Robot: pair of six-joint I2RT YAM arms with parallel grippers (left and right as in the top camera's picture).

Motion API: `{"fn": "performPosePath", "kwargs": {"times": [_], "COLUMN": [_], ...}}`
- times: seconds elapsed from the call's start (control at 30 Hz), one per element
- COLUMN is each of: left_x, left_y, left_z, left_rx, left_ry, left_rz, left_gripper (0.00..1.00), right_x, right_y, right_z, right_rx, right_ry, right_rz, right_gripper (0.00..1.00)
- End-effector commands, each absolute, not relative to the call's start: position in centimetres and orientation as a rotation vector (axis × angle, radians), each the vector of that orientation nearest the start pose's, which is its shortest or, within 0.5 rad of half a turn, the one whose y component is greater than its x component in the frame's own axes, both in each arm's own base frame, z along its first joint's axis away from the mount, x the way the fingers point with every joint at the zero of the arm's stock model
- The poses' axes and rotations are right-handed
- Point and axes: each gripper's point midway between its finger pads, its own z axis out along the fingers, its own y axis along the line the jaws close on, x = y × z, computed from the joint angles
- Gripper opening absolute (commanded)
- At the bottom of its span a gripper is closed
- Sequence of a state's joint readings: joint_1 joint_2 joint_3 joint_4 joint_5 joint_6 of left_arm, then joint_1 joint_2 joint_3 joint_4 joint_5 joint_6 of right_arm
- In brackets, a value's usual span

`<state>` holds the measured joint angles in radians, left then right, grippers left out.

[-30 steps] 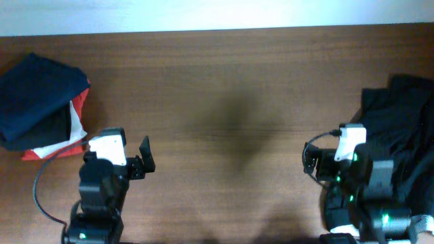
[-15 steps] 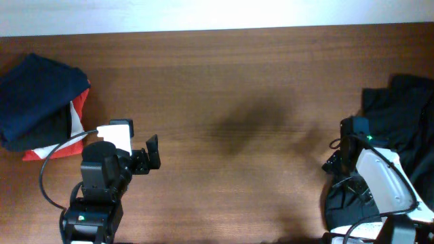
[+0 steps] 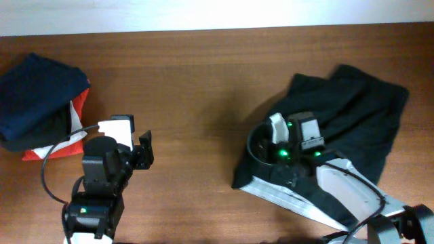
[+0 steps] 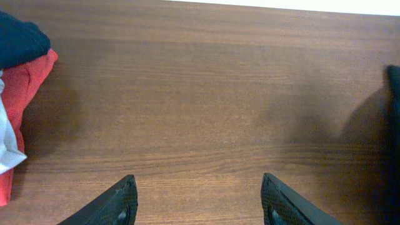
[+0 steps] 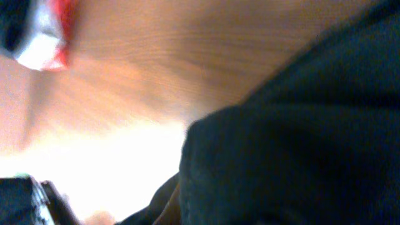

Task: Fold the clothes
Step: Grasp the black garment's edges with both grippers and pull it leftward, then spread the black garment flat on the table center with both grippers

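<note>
The table (image 3: 203, 81) is mostly bare brown wood. On its right half lies the garment (image 3: 352, 112), a big black piece sprawled in loose wrinkles from the far right edge down toward the middle, with a pale band along its near hem. Nothing about it is squared up yet. At the far left sits the stack (image 3: 37, 102), navy on top with black, red and white showing beneath, well apart from the garment.

The right gripper (image 3: 271, 139) is down on the garment's left part, at or in the cloth. Its wrist view is blurred and filled with dark fabric, but the jaws are clamped shut. The left gripper (image 4: 197, 181) hovers over bare wood between stack and garment, jaws wide apart and holding nothing.

This looks like the opening step — getting a fresh garment onto open table. Next it likely needs flattening: each gripper taking an edge or corner and pulling the cloth smooth before any fold. For that the left arm must reach across — it is nowhere near the cloth.
</note>
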<state>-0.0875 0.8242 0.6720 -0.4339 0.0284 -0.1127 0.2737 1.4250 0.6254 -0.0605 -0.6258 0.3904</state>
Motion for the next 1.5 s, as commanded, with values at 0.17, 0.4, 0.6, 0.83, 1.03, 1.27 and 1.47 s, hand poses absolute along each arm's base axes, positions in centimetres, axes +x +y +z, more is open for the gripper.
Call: {"fn": "performPosePath", "kwargs": {"times": [0.17,0.4,0.6,0.83,1.03,1.27,1.47], "left_x": [31.1,31.0,30.2,30.7,44.2,32.9,24.6], "left_y": [-7.7,-9.1,-9.7,-10.2,1.1,-6.2,-11.0], "left_z": [18.2,7.0,0.5,0.5,15.0,7.6,2.1], "left_rx": [0.136,0.101,0.070,0.084,-0.176,-0.091,-0.099], "left_ry": [2.196,2.573,2.755,2.729,2.417,3.012,3.280], "left_rz": [-0.435,-0.569,-0.623,-0.667,-0.227,-0.449,-0.643], "left_gripper": [0.99,0.95,0.72,0.01,0.11,0.99,0.97], "right_x": [31.7,25.0,22.6,22.6,22.5,25.0,28.9], "right_y": [18.6,-0.4,-3.5,-3.5,-4.2,-4.9,-3.7], "right_z": [9.9,6.5,5.8,5.8,5.8,6.4,1.9], "right_rx": [0.001,0.761,0.959,0.954,0.961,0.923,0.965], "right_ry": [2.409,2.716,2.737,2.739,2.733,2.640,2.654], "right_rz": [0.946,0.255,0.208,0.206,0.152,0.152,0.335], "right_gripper": [0.99,0.99,0.99,0.99,0.99,1.00,0.95]}}
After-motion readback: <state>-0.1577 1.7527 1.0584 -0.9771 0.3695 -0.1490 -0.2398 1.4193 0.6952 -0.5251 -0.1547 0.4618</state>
